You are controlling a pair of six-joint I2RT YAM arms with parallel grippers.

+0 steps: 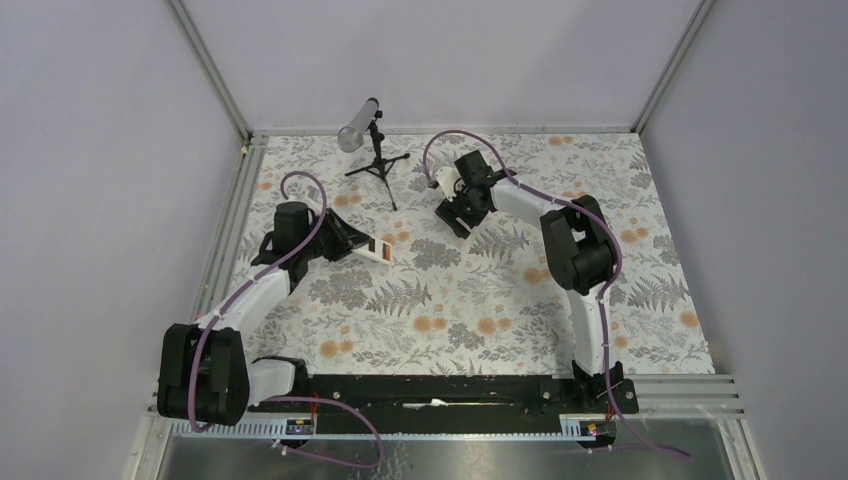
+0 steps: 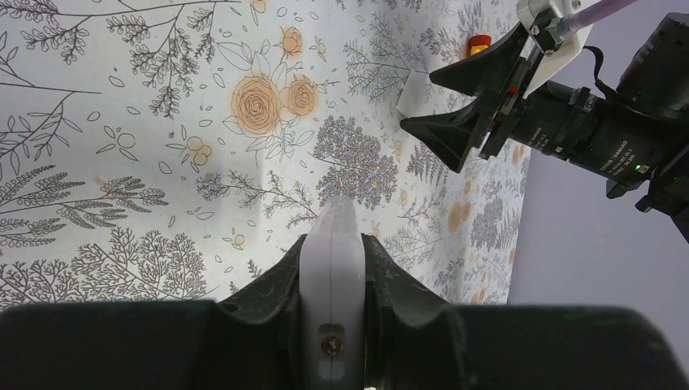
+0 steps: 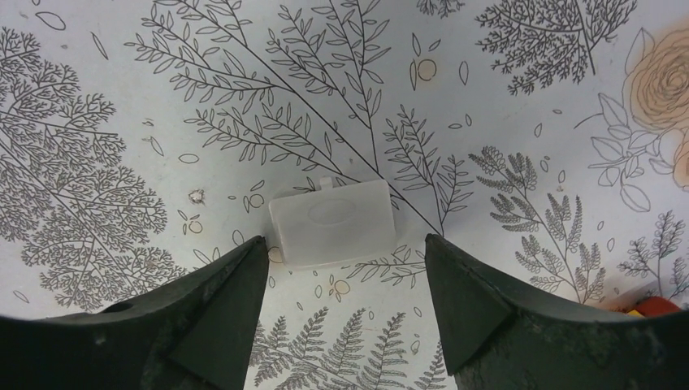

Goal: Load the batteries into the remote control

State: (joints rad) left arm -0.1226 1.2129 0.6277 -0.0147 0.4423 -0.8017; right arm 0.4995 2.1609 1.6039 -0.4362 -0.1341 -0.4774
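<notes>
The remote control [image 1: 381, 252] is held off the table at the left, open battery compartment up, with my left gripper [image 1: 352, 243] shut on it. In the left wrist view only its white edge [image 2: 331, 276] shows, clamped between the fingers of the left gripper [image 2: 335, 240]. My right gripper [image 1: 450, 213] stands open at the back centre, low over a small white plastic cover [image 3: 333, 221] that lies flat on the cloth. The cover sits just ahead of the right gripper [image 3: 343, 240], apart from both fingers. No battery is clearly visible.
A silver cylinder on a black tripod [image 1: 372, 150] stands at the back, between the two grippers. A small orange-red thing [image 2: 478, 45] lies beyond the right gripper [image 2: 420, 101]; it is too small to identify. The flowered cloth [image 1: 450, 320] covers the table.
</notes>
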